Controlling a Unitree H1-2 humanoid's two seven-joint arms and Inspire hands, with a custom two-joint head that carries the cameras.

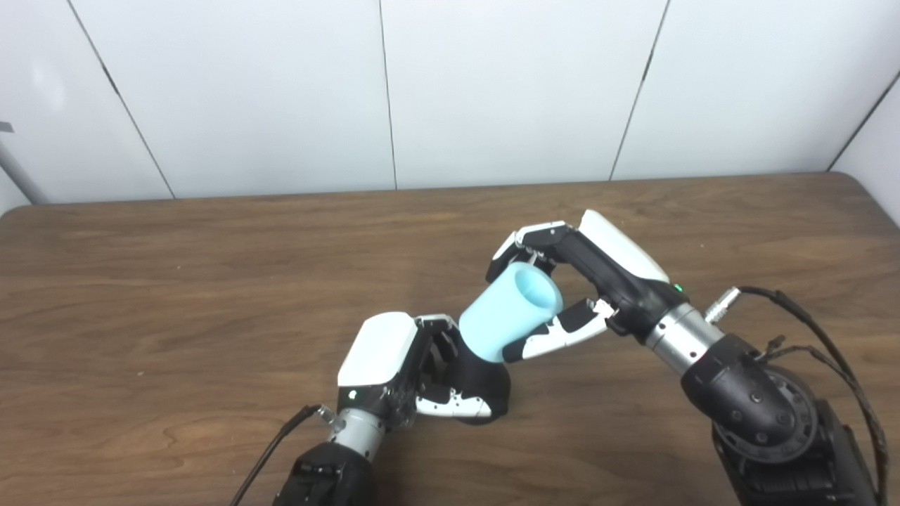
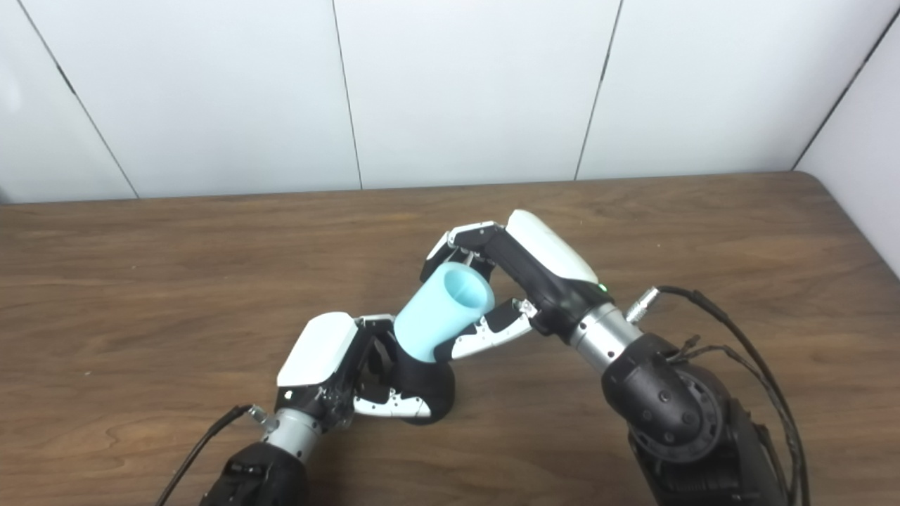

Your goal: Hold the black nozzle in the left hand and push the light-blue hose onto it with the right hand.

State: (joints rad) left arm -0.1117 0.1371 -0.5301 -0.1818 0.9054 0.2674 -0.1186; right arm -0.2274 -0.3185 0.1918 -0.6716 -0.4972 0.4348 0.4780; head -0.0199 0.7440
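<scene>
The black nozzle [image 1: 485, 385] rests low over the wooden table [image 1: 176, 281], and my left hand [image 1: 401, 369] is shut on it, thumb across its front. The light-blue hose [image 1: 508, 313], a short wide tube, sits tilted with its lower end against the nozzle's top and its open mouth facing up and right. My right hand [image 1: 576, 288] is shut on the hose, fingers over its far side and thumb under its near side. The joint between hose and nozzle is partly hidden by both hands. In the right eye view the hose [image 2: 441, 312] and nozzle [image 2: 425, 390] show the same.
White wall panels [image 1: 492, 91] stand behind the table's far edge. A black cable [image 1: 830, 351] loops off my right forearm at the lower right. Another cable [image 1: 271, 443] trails from my left wrist.
</scene>
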